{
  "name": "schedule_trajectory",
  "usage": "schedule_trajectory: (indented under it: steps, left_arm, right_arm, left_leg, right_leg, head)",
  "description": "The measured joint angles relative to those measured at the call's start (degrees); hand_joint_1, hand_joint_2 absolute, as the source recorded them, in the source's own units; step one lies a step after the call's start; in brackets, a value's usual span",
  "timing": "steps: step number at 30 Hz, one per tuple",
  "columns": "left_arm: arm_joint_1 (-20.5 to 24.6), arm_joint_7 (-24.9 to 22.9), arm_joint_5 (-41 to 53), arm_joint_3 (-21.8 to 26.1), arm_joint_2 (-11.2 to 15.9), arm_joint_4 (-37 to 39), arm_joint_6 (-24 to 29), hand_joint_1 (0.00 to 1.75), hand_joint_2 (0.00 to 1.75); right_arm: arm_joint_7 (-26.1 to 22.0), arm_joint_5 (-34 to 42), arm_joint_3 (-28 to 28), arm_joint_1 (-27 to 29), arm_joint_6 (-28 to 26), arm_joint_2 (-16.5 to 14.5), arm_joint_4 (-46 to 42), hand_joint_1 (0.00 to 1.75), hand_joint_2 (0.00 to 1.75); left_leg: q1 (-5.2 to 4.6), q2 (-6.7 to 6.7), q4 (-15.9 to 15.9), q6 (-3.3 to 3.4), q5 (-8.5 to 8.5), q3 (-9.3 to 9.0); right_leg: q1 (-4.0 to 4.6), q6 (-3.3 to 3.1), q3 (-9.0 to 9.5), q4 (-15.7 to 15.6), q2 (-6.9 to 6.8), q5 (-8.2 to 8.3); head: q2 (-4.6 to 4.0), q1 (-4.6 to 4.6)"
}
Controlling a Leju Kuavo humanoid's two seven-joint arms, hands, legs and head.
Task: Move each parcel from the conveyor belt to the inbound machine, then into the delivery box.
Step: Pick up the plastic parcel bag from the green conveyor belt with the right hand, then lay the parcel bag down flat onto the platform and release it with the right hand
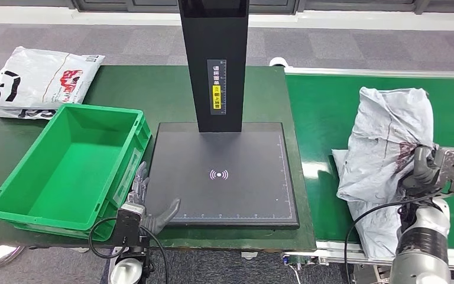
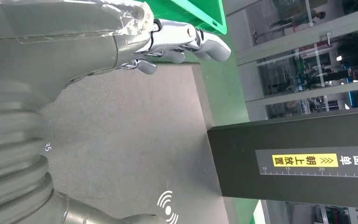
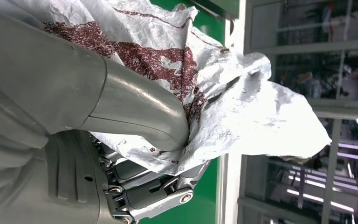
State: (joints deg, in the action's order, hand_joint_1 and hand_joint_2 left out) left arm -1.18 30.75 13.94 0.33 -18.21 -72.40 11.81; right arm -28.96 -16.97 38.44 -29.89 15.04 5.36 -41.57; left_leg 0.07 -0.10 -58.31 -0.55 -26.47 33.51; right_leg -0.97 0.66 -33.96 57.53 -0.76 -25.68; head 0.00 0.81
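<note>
The dark green surface point(image 1: 171, 89) carries the inbound machine point(image 1: 224, 174) — a black flat pad with a white signal mark at its middle and a black upright post rising from its far edge, a yellow label on the post. To its right runs the green conveyor belt point(image 1: 331, 112), and above the belt hangs a crumpled white parcel point(image 1: 384, 136) with dark red print. To the left of the pad stands the green delivery box point(image 1: 65, 163), open and tilted a little off square. Beyond the box, at the far left corner, rests a second white parcel bag point(image 1: 38, 80) with black and red print. The right robot hand point(image 1: 428, 171) grips the crumpled parcel above the belt — thumb pressed into the wrapping, fingers point(image 3: 158, 186) curled under it. The left robot hand point(image 1: 151, 207) holds nothing, fingers spread, at the pad's near left corner beside the box.
</note>
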Motion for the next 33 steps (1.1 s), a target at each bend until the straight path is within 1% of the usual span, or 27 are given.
schedule_trajectory:
  steps: [4, 6, 8, 10, 14, 18, 20, 23, 28, 33]
  left_arm:
    - [-0.17, 0.03, -0.09, 0.0, 0.0, -0.15, 0.09, 0.0, 1.75]
    - [-0.19, 0.03, -0.1, 0.0, -0.01, -0.28, 0.15, 0.0, 1.75]
    - [-0.19, 0.03, -0.12, 0.0, -0.02, -0.32, 0.2, 0.0, 1.75]
    - [-0.2, 0.03, -0.15, 0.0, -0.04, -0.33, 0.21, 0.0, 1.75]
    - [-0.19, 0.03, -0.2, 0.0, -0.1, -0.34, 0.21, 0.0, 1.75]
    - [-0.17, -0.18, -0.23, 0.0, -0.15, -0.27, -0.1, 0.0, 1.75]
    - [-0.17, -0.41, -0.26, 0.0, -0.17, -0.26, -0.15, 0.0, 1.75]
    - [-0.18, -0.57, -0.55, 0.0, -0.17, -0.33, -0.05, 0.0, 1.75]
    - [-0.25, -0.67, -1.26, 0.0, -0.17, -0.64, 0.34, 0.0, 1.75]
    - [-0.37, -0.7, -1.55, 0.0, -0.17, -1.28, 0.69, 0.0, 1.75]
  right_arm:
    - [0.9, 1.89, 0.0, 0.04, -2.39, -0.43, -1.32, 1.75, 1.75]
    - [1.6, 1.43, -0.18, -0.08, -3.29, -1.06, -1.74, 1.75, 1.75]
    - [1.96, -0.04, -1.12, -0.5, -4.17, -2.21, -1.76, 1.75, 1.75]
    - [2.11, -1.82, -3.26, -1.3, -5.0, -3.92, -1.59, 1.75, 1.75]
    - [2.81, -3.62, -9.04, -3.09, -6.44, -7.72, -1.26, 1.75, 1.75]
    - [4.9, -4.35, -15.11, -3.41, -5.01, -11.49, -1.25, 1.75, 1.75]
    - [5.62, -4.83, -19.22, -3.37, -4.73, -13.84, -1.11, 1.75, 1.75]
    - [6.0, -4.04, -25.88, -3.41, -6.15, -16.95, -0.04, 1.75, 1.75]
    - [7.81, 0.05, -35.0, -5.41, -7.93, -19.93, 3.02, 1.75, 1.75]
    - [8.48, 1.51, -40.1, -7.48, -7.93, -21.97, 6.08, 1.75, 1.75]
  left_leg:
    - [0.0, 0.0, 0.0, 0.0, 0.0, 0.02]
    - [0.01, -0.01, 0.01, 0.0, 0.0, 0.04]
    - [0.01, 0.04, 0.03, -0.01, 0.0, 0.12]
    - [0.02, 0.12, 0.05, -0.05, 0.01, 0.1]
    - [0.1, 0.13, 0.06, -0.17, 0.12, -0.02]
    - [0.17, 0.04, 0.07, -0.21, 0.17, 0.03]
    - [0.17, 0.26, 0.08, -0.25, 0.15, 0.02]
    - [0.18, 0.42, 0.09, -0.29, 0.15, 0.04]
    - [0.21, 0.29, 0.1, -0.35, 0.21, 0.11]
    - [0.2, 0.27, 0.09, -0.35, 0.21, 0.12]
  right_leg:
    - [0.0, 0.0, 0.01, 0.01, 0.0, 0.0]
    - [0.01, 0.0, 0.03, 0.02, 0.0, 0.0]
    - [0.01, 0.0, 0.03, 0.03, 0.02, 0.0]
    - [0.02, -0.01, 0.01, 0.04, 0.09, 0.01]
    - [0.1, -0.09, -0.04, 0.05, 0.12, 0.06]
    - [0.16, -0.12, -0.06, 0.09, 0.06, 0.07]
    - [0.17, -0.17, -0.17, 0.1, 0.28, 0.11]
    - [0.18, -0.23, -0.28, 0.11, 0.43, 0.14]
    - [0.19, -0.24, -0.3, 0.14, 0.31, 0.13]
    - [0.18, -0.24, -0.3, 0.14, 0.3, 0.14]
  head:
    - [0.0, 0.0]
    - [0.0, 0.0]
    - [0.0, 0.0]
    - [0.0, 0.0]
    - [0.0, 0.02]
    - [0.0, 0.0]
    - [0.0, 0.0]
    - [0.0, 0.01]
    - [0.0, 0.01]
    - [0.0, 0.01]
